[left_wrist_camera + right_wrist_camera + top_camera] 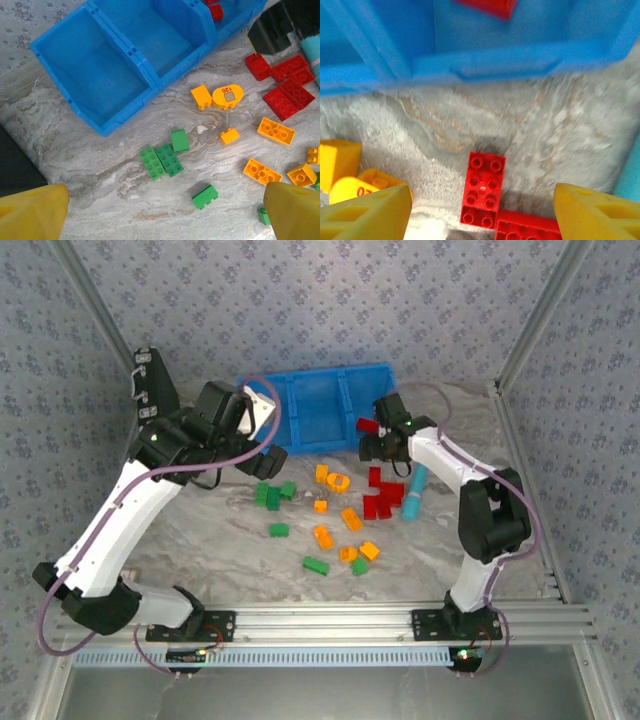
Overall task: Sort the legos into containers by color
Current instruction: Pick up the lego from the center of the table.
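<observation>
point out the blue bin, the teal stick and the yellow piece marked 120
blue bin (320, 415), top external view, bare floor of its middle compartment
teal stick (415, 492), top external view, middle of its shaft
yellow piece marked 120 (221, 95), left wrist view, its flat top face

Marbled tabletop (220, 550) between wallpapered walls (330, 300) — soft, even light.
The wallpaper is pale blue-grey with a small repeating floral print, and slanted aluminium posts (95, 305) stand at the corners. The grey-white veined surface ends at a ribbed aluminium rail (330, 625) along its near edge.
</observation>
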